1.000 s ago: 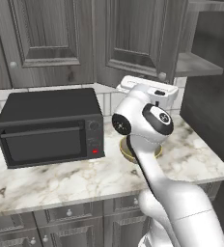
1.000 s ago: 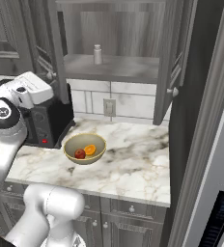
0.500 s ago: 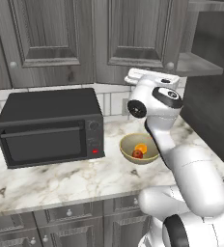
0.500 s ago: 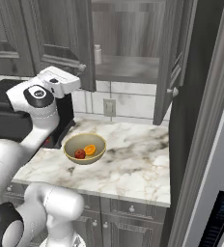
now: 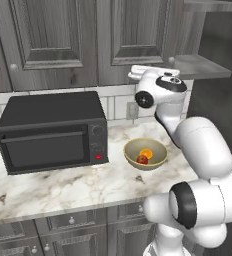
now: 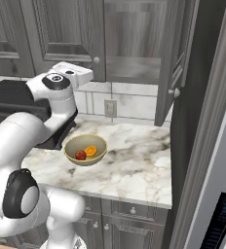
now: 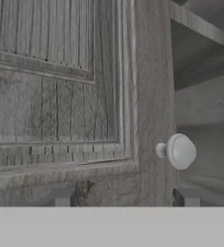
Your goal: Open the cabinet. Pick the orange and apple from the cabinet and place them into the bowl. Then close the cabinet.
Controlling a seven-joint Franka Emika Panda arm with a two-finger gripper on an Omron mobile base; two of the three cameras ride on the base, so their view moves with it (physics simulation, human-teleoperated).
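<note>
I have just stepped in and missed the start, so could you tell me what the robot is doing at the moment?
The orange and the apple lie in the bowl on the counter beside the microwave. What is left is closing the cabinet: its left door is nearly shut and its right door hangs open. The gripper is up at the left door, its fingers in front of the door's face near the lower edge, close to the round knob, holding nothing.

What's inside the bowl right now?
The bowl on the counter holds two fruits side by side: the orange and the dark red apple. Whatever might lie beneath them on the bowl's bottom is covered.
</note>
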